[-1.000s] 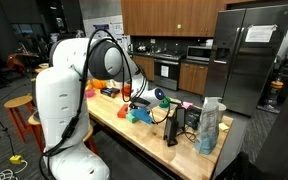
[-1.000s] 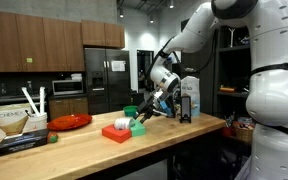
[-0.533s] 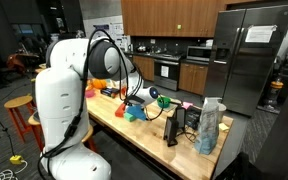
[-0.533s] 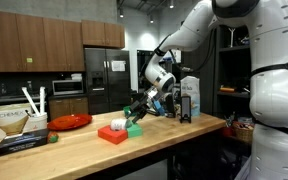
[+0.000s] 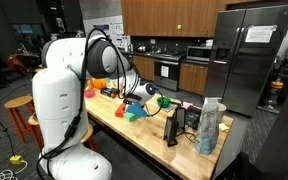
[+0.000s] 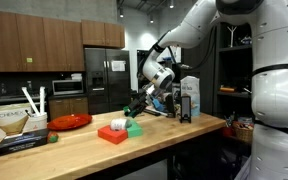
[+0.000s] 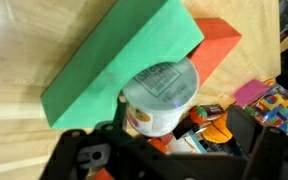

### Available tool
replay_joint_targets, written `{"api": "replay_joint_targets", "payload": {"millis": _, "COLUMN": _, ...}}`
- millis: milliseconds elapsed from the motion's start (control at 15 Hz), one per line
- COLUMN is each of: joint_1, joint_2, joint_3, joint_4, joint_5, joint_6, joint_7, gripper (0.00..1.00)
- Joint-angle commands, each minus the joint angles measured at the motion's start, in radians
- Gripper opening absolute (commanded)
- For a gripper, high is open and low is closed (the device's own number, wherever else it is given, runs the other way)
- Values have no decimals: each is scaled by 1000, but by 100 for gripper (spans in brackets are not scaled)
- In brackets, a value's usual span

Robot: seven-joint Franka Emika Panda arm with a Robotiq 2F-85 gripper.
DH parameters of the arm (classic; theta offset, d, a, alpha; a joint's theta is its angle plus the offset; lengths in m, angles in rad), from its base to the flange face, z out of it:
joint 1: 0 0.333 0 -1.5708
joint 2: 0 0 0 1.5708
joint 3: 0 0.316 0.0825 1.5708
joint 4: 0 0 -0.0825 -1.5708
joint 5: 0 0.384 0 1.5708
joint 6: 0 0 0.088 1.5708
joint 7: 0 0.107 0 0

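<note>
A small white cup [image 7: 162, 92] with a printed foil lid sits directly ahead of the jaws, centred between them. Its lid faces the wrist camera at a slant, with part of its wall showing, as the cup is tipped on its side. Dark parts of the jaws cover the cup's near edge, but they are open, not clamped on it.

Beyond the cup lies a green block [image 7: 104, 70], slanting across the view. Its far end is beside a red block [image 7: 216, 45], and it lies flat on the wooden counter [image 7: 24, 40]. The cup overlaps the green block's near edge, but whether it lies on the block or beside it is unclear.

Well away from the jaws, further along the counter, is a clutter of small coloured pieces [image 7: 269, 100], with an orange one [image 7: 216, 128] nearest.

In an exterior view the jaws hang just above the green block [image 6: 134, 127] and the red block [image 6: 114, 133], near the middle of the counter [image 6: 74, 150].
</note>
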Motion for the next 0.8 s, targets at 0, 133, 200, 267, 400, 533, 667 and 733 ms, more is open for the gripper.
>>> {"api": "replay_joint_targets", "payload": {"millis": 0, "joint_1": 45, "joint_2": -92, "joint_3": -3, "joint_4": -40, "joint_5": -30, "joint_6": 134, "joint_7": -56, "gripper": 100}}
{"api": "replay_joint_targets", "payload": {"millis": 133, "joint_1": 54, "joint_2": -126, "joint_3": 20, "joint_4": -50, "joint_5": -49, "joint_6": 193, "joint_7": -84, "gripper": 100}}
{"api": "replay_joint_targets", "payload": {"millis": 200, "joint_1": 64, "joint_2": -139, "joint_3": 27, "joint_4": -56, "joint_5": -70, "joint_6": 213, "joint_7": -91, "gripper": 100}}
{"api": "replay_joint_targets", "payload": {"millis": 267, "joint_1": 71, "joint_2": -147, "joint_3": 37, "joint_4": -63, "joint_5": -89, "joint_6": 233, "joint_7": -100, "gripper": 100}}
{"api": "replay_joint_targets", "payload": {"millis": 400, "joint_1": 81, "joint_2": -161, "joint_3": 54, "joint_4": -80, "joint_5": -122, "joint_6": 260, "joint_7": -116, "gripper": 100}}
{"api": "replay_joint_targets", "payload": {"millis": 533, "joint_1": 91, "joint_2": -169, "joint_3": 70, "joint_4": -98, "joint_5": -150, "joint_6": 274, "joint_7": -136, "gripper": 100}}
{"api": "replay_joint_targets", "payload": {"millis": 667, "joint_1": 97, "joint_2": -171, "joint_3": 83, "joint_4": -120, "joint_5": -189, "joint_6": 279, "joint_7": -171, "gripper": 100}}
{"api": "replay_joint_targets", "payload": {"millis": 733, "joint_1": 100, "joint_2": -168, "joint_3": 90, "joint_4": -131, "joint_5": -222, "joint_6": 284, "joint_7": -188, "gripper": 100}}
